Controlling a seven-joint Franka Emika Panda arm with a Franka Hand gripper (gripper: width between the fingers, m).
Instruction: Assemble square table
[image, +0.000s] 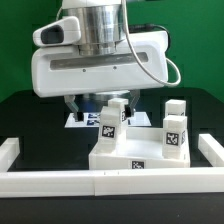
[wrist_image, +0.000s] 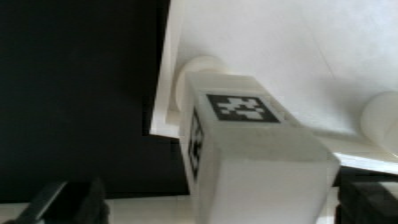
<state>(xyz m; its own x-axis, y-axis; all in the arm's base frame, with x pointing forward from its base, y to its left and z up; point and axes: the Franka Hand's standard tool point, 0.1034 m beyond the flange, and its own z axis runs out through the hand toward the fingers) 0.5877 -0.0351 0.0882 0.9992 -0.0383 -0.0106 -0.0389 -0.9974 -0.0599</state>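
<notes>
The white square tabletop slab lies flat in the middle of the black table. Four white tagged leg blocks stand upright on it: two near the exterior view's left and two on the right. My gripper hangs straight over the front left leg. In the wrist view this leg stands on the slab between my fingers. The gripper is open: the left finger is clear of the leg, and the right finger is close beside it. A fourth leg is only partly visible.
White border rails run along the front, the exterior view's left and its right. The marker board lies behind the slab, partly hidden by my gripper. Another leg's rounded edge shows in the wrist view.
</notes>
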